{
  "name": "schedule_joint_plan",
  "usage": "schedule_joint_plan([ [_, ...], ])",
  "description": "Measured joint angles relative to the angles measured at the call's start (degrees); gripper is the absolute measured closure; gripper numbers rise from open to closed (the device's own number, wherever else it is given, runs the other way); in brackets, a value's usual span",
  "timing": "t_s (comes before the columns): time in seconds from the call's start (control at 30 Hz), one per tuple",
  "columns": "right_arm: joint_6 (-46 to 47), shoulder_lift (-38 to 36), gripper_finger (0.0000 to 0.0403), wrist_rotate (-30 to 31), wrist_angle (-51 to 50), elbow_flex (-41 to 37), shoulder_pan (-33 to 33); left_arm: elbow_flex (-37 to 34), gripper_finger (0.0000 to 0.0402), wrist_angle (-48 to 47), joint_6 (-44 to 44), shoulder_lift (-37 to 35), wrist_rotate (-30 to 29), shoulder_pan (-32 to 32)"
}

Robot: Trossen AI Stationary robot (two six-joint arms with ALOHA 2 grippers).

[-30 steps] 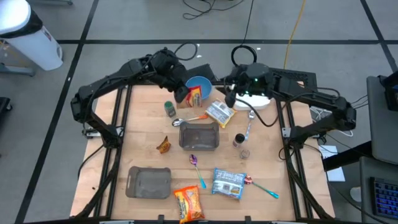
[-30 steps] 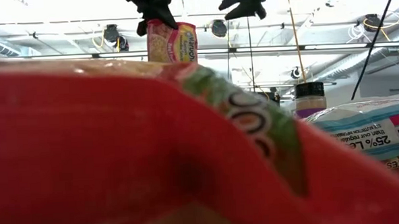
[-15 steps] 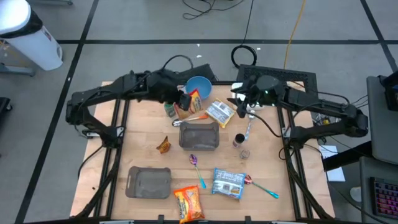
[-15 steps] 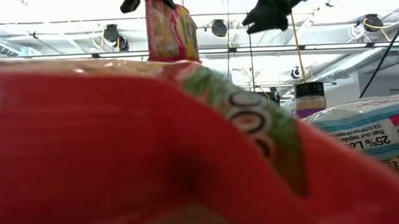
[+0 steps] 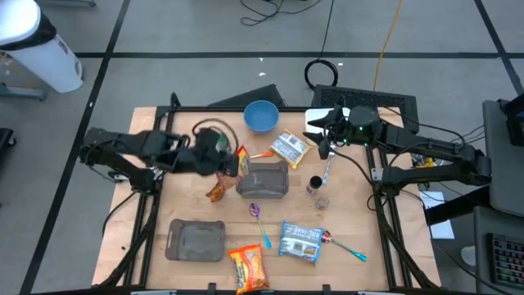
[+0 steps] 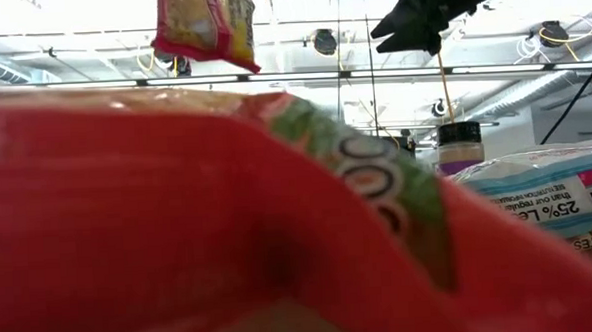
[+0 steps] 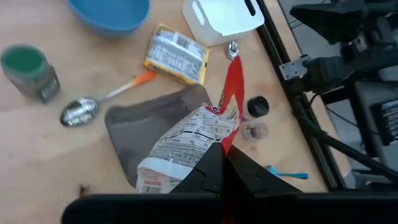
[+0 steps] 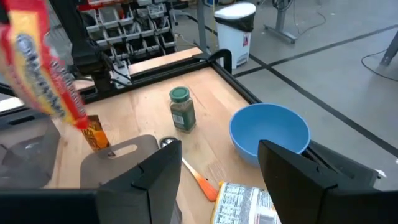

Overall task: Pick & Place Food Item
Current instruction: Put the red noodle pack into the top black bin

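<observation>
**Left arm holds the noodle packet above the grey tray**

High view: the left gripper (image 5: 232,161) is clamped on a red and yellow noodle packet (image 5: 241,161), which hangs just beside the left edge of the grey tray (image 5: 264,179) at mid-table. A small orange snack bag (image 5: 215,192) lies on the wooden table (image 5: 147,221) near the packet. The right gripper (image 5: 322,144) hovers with its fingers apart over the far right part of the table, near the blue bowl (image 5: 261,115) and a silver and yellow packet (image 5: 289,147). A second grey tray (image 5: 196,240), another noodle packet (image 5: 249,267) and a blue packet (image 5: 300,242) lie along the near edge.

Low view: the held packet (image 6: 202,25) hangs high up, clear of the table; the right gripper (image 6: 417,19) shows dark at upper right, its fingers spread.

Left wrist view: the two fingers (image 7: 208,174) pinch the packet's (image 7: 186,140) sealed edge, with the grey tray (image 7: 134,127) under it. The green-lidded jar (image 7: 28,71) and an orange-handled spoon (image 7: 102,102) lie beyond.

Right wrist view: the open fingers (image 8: 155,171) frame the bowl (image 8: 268,132) and jar (image 8: 181,109), and the packet (image 8: 46,68) hangs nearer.
</observation>
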Motion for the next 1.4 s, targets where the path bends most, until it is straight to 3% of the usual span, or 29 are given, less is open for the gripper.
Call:
schedule_joint_plan([
  [0.33, 0.0, 0.5, 0.0195, 0.0, 1.3, 0.0, 0.0, 0.0, 0.0401, -6.1, -19.0, 1.3, -11.5, -9.5],
  [0.7, 0.5, 0.5, 0.0195, 0.1, 1.2, 0.0, 0.0, 0.0, 0.0401, -4.0, -27.9, 9.0, -12.2, -6.2],
  [1.0, 1.0, 0.5, 0.0195, 0.0, 1.4, -0.2, 0.0, 0.0, 0.0401, 0.6, -33.8, 11.3, -23.1, -5.8],
  [1.4, 1.7, 0.5, 0.0195, 0.0, 1.6, -3.4, 0.0, 0.0, 0.0401, 0.4, -37.6, 15.7, -22.7, -2.1],
])
